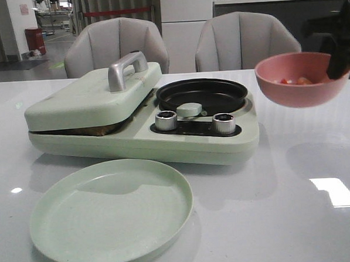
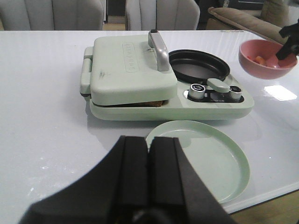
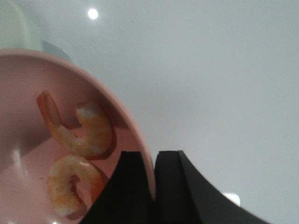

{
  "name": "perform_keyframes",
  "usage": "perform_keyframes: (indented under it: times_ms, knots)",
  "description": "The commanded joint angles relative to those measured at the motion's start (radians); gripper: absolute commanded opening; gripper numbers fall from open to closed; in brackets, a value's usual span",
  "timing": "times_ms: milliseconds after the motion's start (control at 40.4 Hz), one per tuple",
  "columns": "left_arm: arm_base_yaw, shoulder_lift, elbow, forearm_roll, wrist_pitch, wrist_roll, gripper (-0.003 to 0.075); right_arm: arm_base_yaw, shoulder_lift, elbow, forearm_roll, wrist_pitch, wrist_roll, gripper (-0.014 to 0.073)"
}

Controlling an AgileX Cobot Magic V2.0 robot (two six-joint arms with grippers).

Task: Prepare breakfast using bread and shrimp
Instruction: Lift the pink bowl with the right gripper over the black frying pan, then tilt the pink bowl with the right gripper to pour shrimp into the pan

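Observation:
My right gripper (image 3: 153, 161) is shut on the rim of a pink bowl (image 1: 301, 79) and holds it in the air to the right of the green sandwich maker (image 1: 142, 118). Two curled orange-pink shrimp (image 3: 77, 130) lie in the bowl. The sandwich maker's lid (image 1: 94, 94) is down; a brown edge of bread (image 2: 145, 103) shows in the gap under it. Its round black pan (image 1: 201, 95) is bare. My left gripper (image 2: 149, 154) is shut and empty, above the table near the green plate (image 2: 205, 158).
An empty pale green plate (image 1: 111, 210) sits on the white table in front of the sandwich maker. Two silver knobs (image 1: 166, 120) are on the maker's front. Two grey chairs (image 1: 115, 46) stand behind the table.

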Motion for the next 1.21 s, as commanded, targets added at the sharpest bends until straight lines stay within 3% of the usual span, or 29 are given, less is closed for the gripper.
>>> perform_keyframes:
  times_ms: [0, 396, 767, 940, 1188]
  knots:
    - [-0.002, -0.020, -0.029, -0.004, -0.084, -0.008, 0.0033, 0.036, -0.095, -0.039, 0.069, -0.126, -0.052, -0.0040]
    - [-0.002, -0.020, -0.029, -0.004, -0.084, -0.008, 0.0033, 0.245, -0.065, -0.023, 0.116, -0.549, -0.098, -0.0040]
    - [-0.002, -0.020, -0.029, -0.004, -0.084, -0.008, 0.0033, 0.291, -0.046, 0.263, 0.116, -1.282, -0.100, -0.0040]
    - [-0.002, -0.020, -0.029, -0.004, -0.084, -0.008, 0.0033, 0.291, 0.028, 0.325, 0.116, -1.583, -0.220, -0.0040]
    - [-0.002, -0.020, -0.029, -0.004, -0.084, -0.008, 0.0033, 0.291, 0.129, 0.322, 0.060, -1.731, -0.435, -0.0040]
